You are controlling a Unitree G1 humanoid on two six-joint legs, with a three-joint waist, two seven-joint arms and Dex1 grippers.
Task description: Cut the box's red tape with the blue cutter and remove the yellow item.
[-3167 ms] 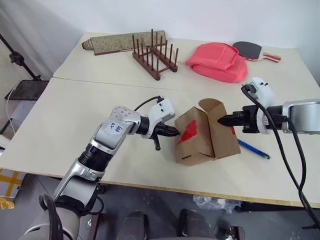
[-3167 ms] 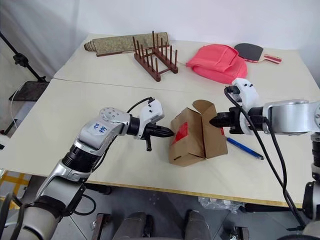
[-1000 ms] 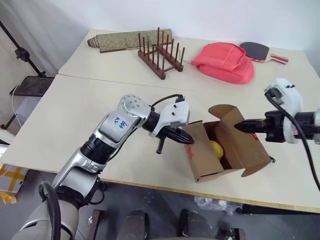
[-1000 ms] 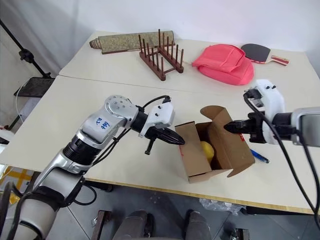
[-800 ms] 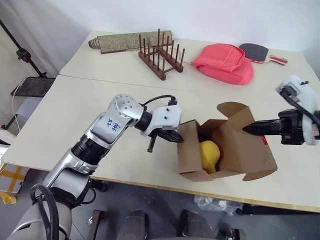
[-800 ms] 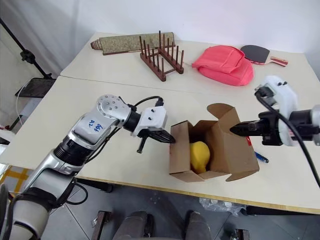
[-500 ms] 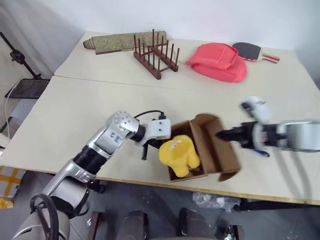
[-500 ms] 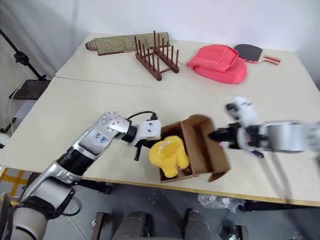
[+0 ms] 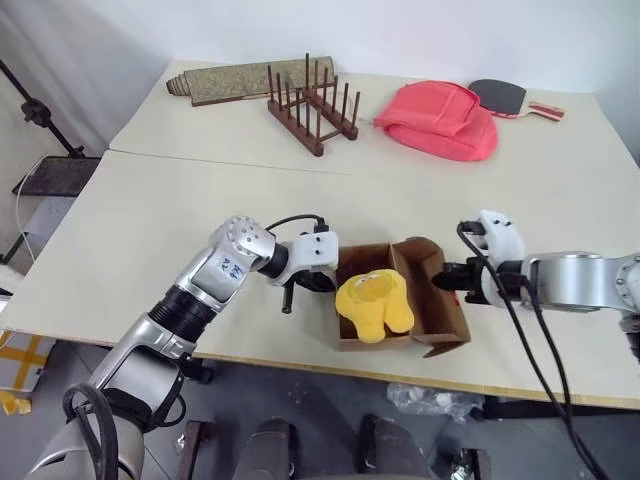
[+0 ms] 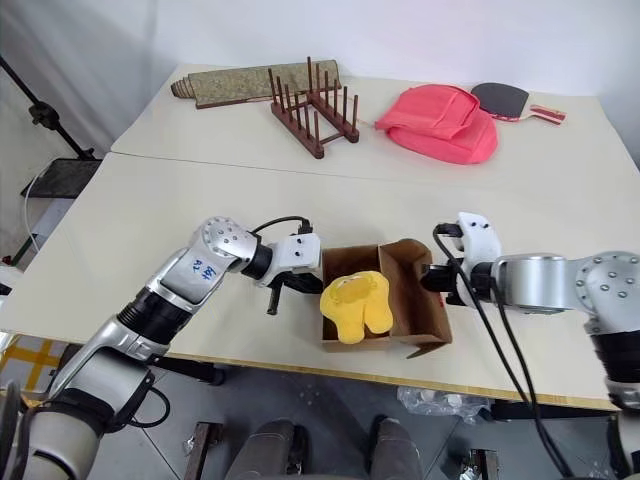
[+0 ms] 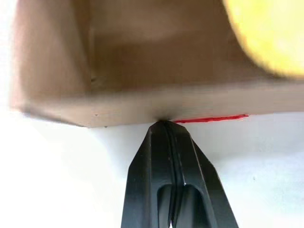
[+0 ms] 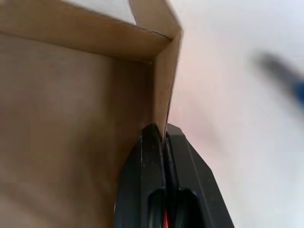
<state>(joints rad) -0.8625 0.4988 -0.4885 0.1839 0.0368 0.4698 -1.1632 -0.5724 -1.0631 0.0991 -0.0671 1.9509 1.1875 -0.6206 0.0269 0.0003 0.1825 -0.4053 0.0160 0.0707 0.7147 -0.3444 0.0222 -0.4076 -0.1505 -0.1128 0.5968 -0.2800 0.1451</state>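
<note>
Beneath box (image 11: 142, 102), red tape (image 11: 211, 119) (wrist view)

Both arms are stretched low out front, wrists angled inward toward each other. The left gripper (image 9: 322, 283) points right and down with its black fingers pressed fully together, tips meeting in a point. The right gripper (image 9: 447, 281) points left, fingers (image 12: 153, 156) pinched tight on a thin cardboard edge.

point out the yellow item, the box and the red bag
yellow item (image 9: 372, 304), left eye view, middle of its rounded body.
box (image 9: 438, 312), left eye view, inner face of its right wall.
red bag (image 9: 438, 120), left eye view, centre of the fabric.
</note>
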